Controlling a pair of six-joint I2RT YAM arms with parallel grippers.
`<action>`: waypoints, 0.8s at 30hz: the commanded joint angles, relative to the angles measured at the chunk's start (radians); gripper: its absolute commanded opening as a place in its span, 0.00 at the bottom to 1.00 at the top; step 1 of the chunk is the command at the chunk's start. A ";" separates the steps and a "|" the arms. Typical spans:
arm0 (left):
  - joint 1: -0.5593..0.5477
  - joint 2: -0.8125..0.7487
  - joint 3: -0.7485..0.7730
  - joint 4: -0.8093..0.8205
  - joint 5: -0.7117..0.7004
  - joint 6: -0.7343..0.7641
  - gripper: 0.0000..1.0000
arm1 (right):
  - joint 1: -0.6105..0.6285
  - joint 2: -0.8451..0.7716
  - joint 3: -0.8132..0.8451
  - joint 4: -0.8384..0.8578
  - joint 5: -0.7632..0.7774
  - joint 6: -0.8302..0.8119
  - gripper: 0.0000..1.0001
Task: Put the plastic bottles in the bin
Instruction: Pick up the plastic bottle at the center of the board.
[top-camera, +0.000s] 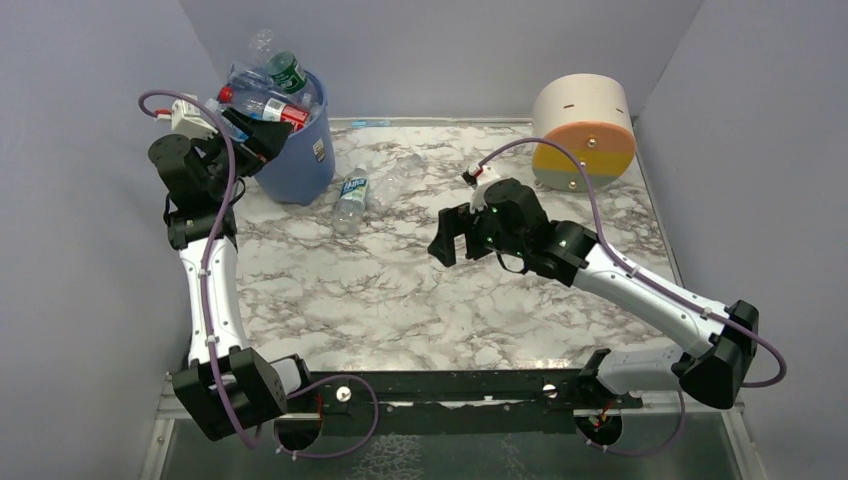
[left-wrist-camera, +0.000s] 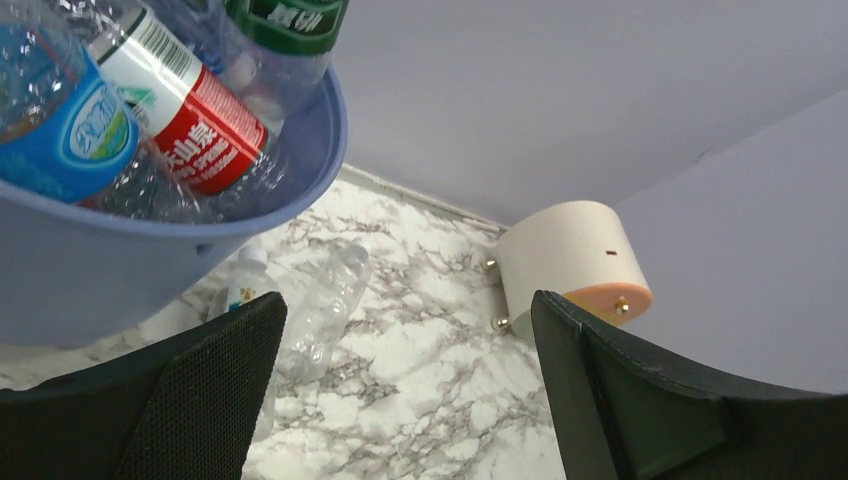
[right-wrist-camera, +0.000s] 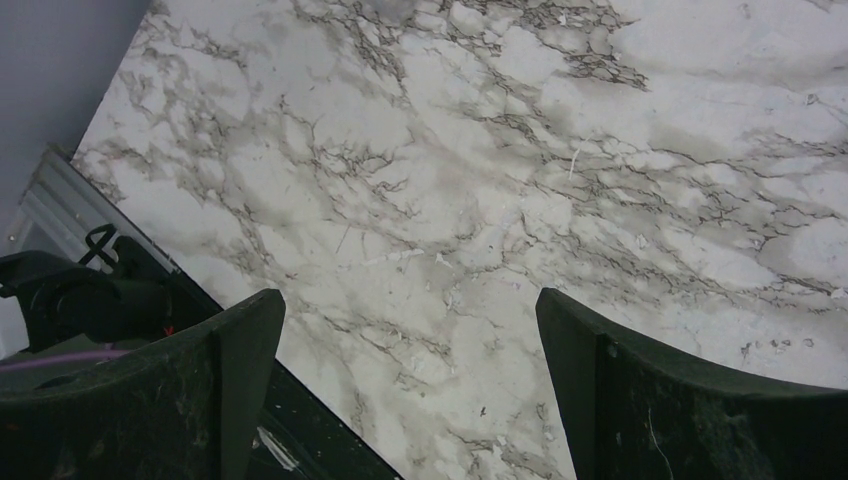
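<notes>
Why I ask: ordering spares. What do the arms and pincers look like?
The left arm and right arm match: white link shells, black joints, a purple cable tied along each. The left pincer and right pincer have broad black fingers.

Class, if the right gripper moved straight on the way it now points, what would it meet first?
Most likely the bare marble table: the open right gripper faces only tabletop; distance unclear.
</notes>
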 joint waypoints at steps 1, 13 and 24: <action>0.006 -0.061 -0.051 -0.057 0.033 0.062 0.99 | 0.005 0.052 0.048 0.050 -0.028 0.007 0.99; 0.007 -0.094 -0.081 -0.205 0.029 0.175 0.99 | -0.004 0.237 0.137 0.120 -0.008 0.013 0.99; -0.232 0.115 0.082 -0.317 -0.136 0.324 0.99 | -0.071 0.260 0.156 0.104 -0.059 0.029 0.99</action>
